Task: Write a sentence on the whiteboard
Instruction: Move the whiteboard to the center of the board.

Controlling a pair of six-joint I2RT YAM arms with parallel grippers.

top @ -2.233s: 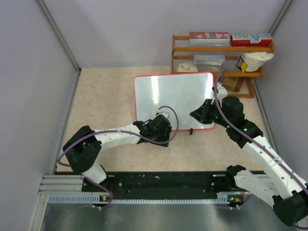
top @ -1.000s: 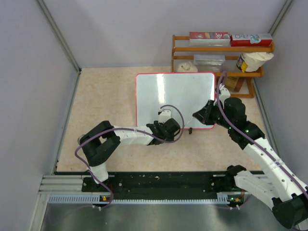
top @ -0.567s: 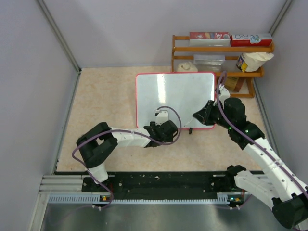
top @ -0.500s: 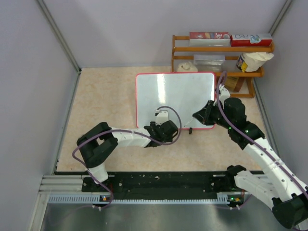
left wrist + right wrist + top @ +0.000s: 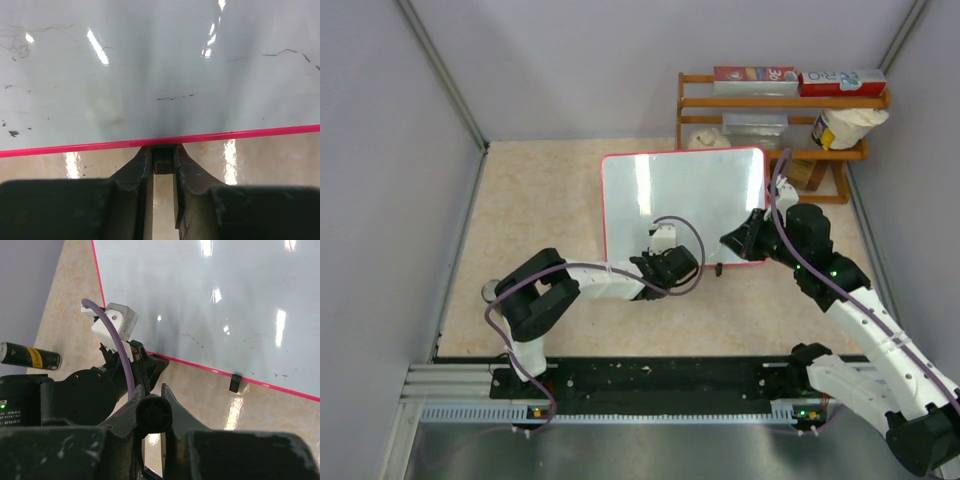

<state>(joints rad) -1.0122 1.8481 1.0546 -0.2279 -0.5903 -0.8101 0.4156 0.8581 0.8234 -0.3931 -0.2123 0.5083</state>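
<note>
L gripper (image 5: 162, 148), from what I saw, sat at the whiteboard (image 5: 685, 200) near edge, jaws narrow, pinched on its small black foot (image 5: 163, 162). R gripper (image 5: 154, 390) was clamped on a black pen (image 5: 154, 415) by the near-right corner. Board stood tilted on the beige table (image 5: 540, 200), just in front of the wooden rack (image 5: 770, 100).

Glossy whiteboard on a shiny table, under my two arms.
The whiteboard (image 5: 685, 205) is smooth, glossy white, inside a shiny red frame (image 5: 240, 134). The table (image 5: 540, 200) looks like polished beige speckled laminate. My left gripper (image 5: 162, 152) and right gripper (image 5: 152, 388) are matt, scuffed black plastic; the pen (image 5: 154, 413) end is smooth black. The rack (image 5: 780, 100) is varnished wood.
</note>
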